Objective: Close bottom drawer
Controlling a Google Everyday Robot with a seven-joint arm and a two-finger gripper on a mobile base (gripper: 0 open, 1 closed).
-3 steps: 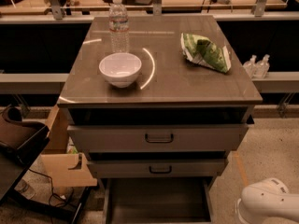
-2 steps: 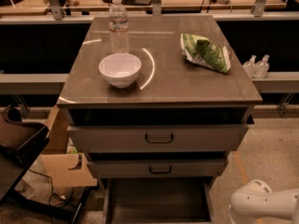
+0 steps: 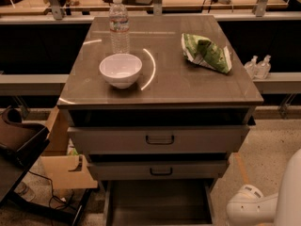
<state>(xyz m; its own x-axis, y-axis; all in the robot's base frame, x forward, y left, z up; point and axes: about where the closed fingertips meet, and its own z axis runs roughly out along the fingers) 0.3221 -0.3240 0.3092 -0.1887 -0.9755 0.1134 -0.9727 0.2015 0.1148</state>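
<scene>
Gaping bottom drawer (image 3: 159, 205) left of white arm (image 3: 251, 205), gripper unseen

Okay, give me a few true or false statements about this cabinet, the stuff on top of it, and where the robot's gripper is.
1. The bottom drawer is pulled out. True.
2. The white bowl sits inside a drawer. False: it stands on the cabinet top, in front of the water bottle.
3. The green bag lies on the right side of the top. True.
4. The gripper is clamped on the bottom drawer. False: the gripper is out of view; only a white arm part shows at lower right, apart from the drawer.
</scene>
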